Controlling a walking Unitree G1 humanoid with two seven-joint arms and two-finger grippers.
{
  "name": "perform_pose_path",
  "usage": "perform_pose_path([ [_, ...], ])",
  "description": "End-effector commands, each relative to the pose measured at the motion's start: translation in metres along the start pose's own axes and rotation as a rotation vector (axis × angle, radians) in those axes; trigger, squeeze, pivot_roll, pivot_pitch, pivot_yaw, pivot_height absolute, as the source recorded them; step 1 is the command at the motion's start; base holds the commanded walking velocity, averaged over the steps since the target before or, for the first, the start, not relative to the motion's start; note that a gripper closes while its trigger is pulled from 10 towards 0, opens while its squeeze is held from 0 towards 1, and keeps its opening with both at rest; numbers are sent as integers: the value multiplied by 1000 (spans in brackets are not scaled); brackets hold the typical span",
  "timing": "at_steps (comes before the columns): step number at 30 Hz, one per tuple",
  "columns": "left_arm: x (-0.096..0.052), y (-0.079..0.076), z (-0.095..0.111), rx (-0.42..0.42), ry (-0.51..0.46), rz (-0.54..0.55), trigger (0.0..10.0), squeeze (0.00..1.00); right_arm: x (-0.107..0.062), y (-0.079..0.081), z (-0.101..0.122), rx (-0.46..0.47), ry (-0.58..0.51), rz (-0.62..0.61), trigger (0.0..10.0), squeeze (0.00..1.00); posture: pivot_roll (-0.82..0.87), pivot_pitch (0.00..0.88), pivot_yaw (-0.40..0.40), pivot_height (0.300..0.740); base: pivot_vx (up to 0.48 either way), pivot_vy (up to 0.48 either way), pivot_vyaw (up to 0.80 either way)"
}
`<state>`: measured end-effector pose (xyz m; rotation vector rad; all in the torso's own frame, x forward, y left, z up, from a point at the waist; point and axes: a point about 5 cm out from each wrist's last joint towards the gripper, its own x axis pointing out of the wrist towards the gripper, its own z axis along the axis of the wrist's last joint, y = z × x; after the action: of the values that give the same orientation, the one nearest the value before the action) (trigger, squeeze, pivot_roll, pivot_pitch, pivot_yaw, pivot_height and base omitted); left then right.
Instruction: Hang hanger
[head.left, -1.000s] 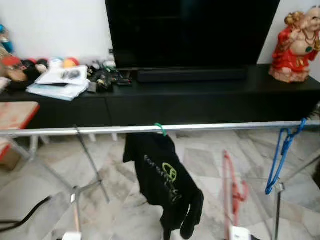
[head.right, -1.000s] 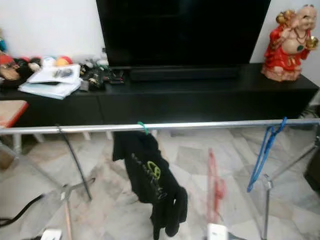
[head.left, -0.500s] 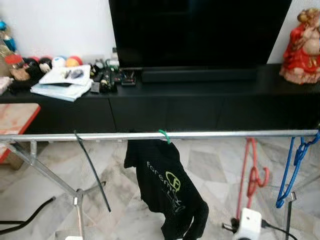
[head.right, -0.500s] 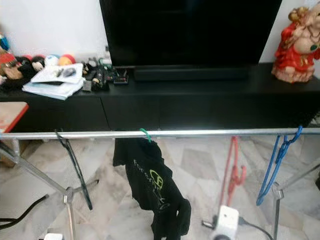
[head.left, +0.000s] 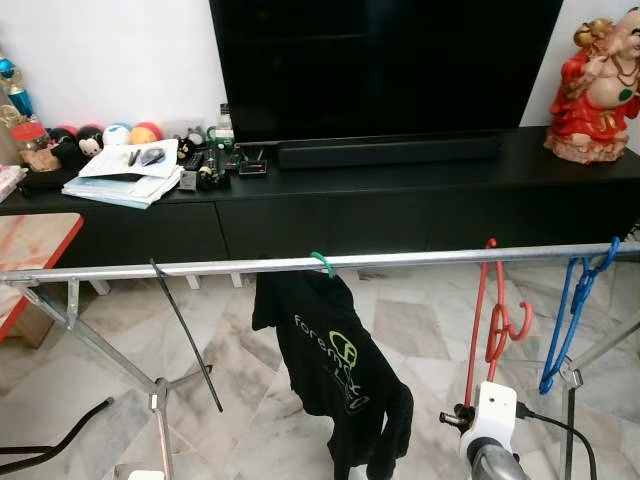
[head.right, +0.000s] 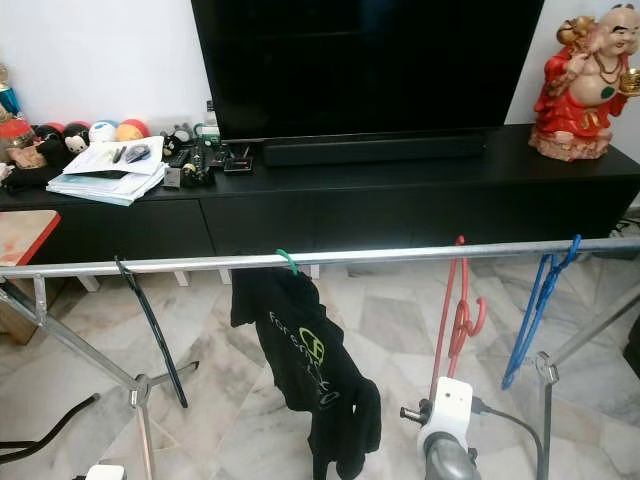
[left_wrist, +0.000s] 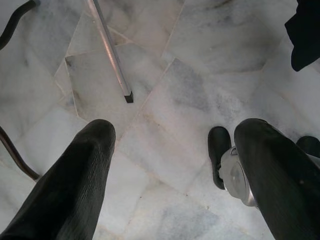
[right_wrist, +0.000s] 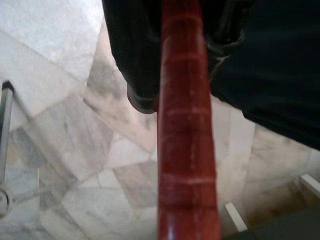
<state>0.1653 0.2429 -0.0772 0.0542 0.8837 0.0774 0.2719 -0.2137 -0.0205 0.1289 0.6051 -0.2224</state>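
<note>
The red hanger (head.left: 488, 318) has risen from just below the rail, a second ago, to the rail (head.left: 420, 257), where its upper end now shows at the bar just beside the blue hanger (head.left: 572, 312). The right arm (head.left: 492, 430) has come up into sight beneath it, with the right gripper (right_wrist: 185, 60) closed around the red bar. The whole view has also shifted and sharpened, indicating camera movement.

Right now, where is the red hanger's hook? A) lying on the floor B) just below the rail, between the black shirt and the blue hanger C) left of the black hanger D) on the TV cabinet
B: the red hanger has its hook just below the rail, with the black shirt on one side and the blue hanger on the other; the right gripper grips it.
</note>
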Motion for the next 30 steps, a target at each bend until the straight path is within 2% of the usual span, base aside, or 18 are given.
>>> perform_pose_path([
  [1,-2,3,-5,9,22,5,10000,0,4,1,19,14,-46,16,10000,0,21,50,54,740,0,0,0],
  [6,0,0,-1,10,7,-3,10000,0,7,1,34,1,-76,18,10000,0,21,49,53,740,0,0,0],
  [9,0,-2,1,10,-1,-8,10000,0,7,1,35,-10,-65,22,10000,0,22,49,53,740,0,0,0],
  [10,1,-4,3,10,-9,-16,10000,0,8,3,34,-34,-23,28,10000,0,22,50,54,740,0,0,0],
  [13,2,-6,4,10,-18,-22,10000,0,9,6,36,-61,9,45,10000,0,23,54,54,740,0,0,0],
  [17,2,-6,5,11,-23,-26,10000,0,11,10,42,-88,13,60,10000,0,24,53,55,740,0,0,0],
  [19,2,-6,6,11,-31,-30,10000,0,12,12,48,-151,11,66,10000,0,25,53,53,740,0,0,0],
  [23,2,-5,8,11,-41,-34,10000,0,12,13,54,-167,0,61,10000,0,25,53,53,740,0,0,0],
  [26,2,-5,9,11,-44,-38,10000,0,13,14,56,-259,10,71,10000,0,23,52,53,740,0,0,0],
  [30,2,-5,9,12,-46,-38,10000,0,13,14,57,-264,19,78,10000,0,25,51,52,740,0,0,0],
])
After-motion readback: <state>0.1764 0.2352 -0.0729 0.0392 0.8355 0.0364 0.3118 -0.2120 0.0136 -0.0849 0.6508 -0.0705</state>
